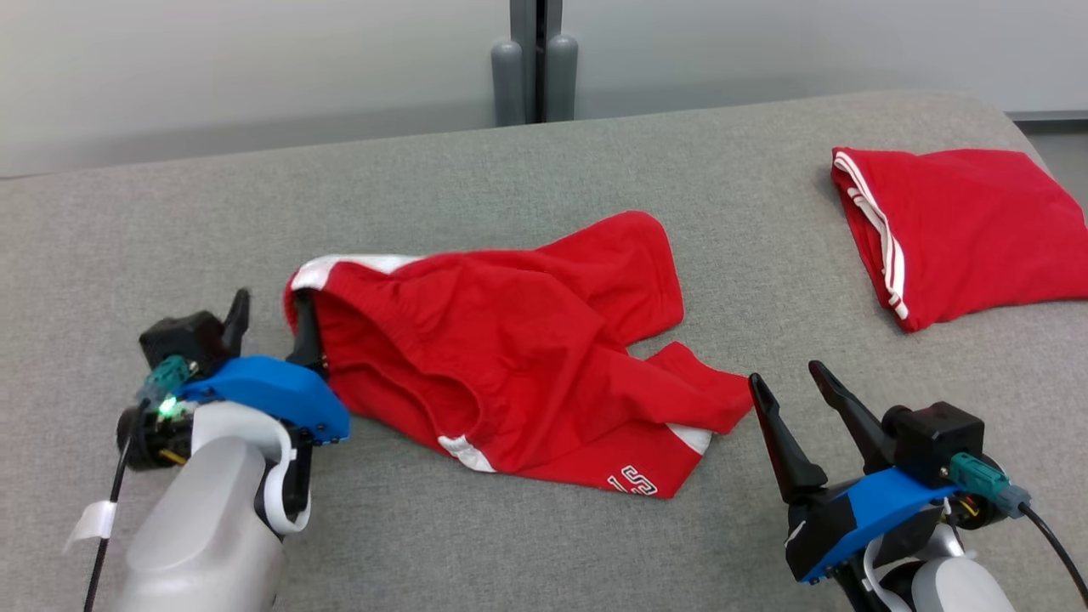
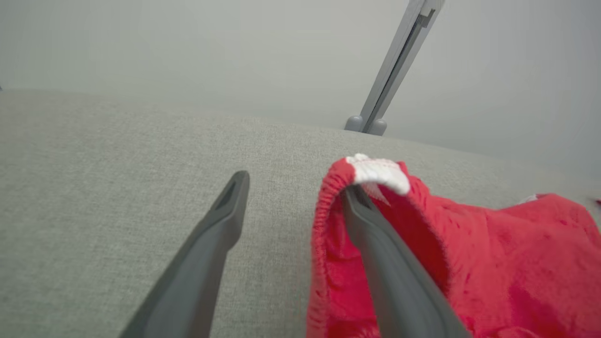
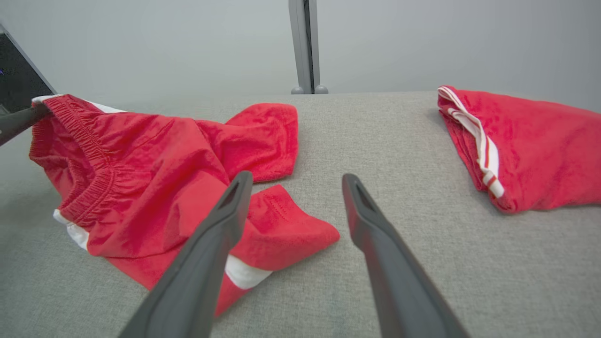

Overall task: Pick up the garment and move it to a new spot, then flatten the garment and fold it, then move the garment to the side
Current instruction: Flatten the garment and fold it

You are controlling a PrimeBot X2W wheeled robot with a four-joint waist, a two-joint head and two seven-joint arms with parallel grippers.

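Garment crumpled, neither flattened nor folded; left hand spread, waistband draped over one finger; right hand spread, empty.

Bare tabletop lies open between the crumpled red shorts and the folded red garment at far right. The shorts' waistband drapes over one finger of the spread left claw. A grey post stands behind the far edge.

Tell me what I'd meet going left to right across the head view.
Dark-fingered left gripper → crumpled red fabric shorts with white trim → dark-fingered right gripper → folded red fabric garment with white stripes.
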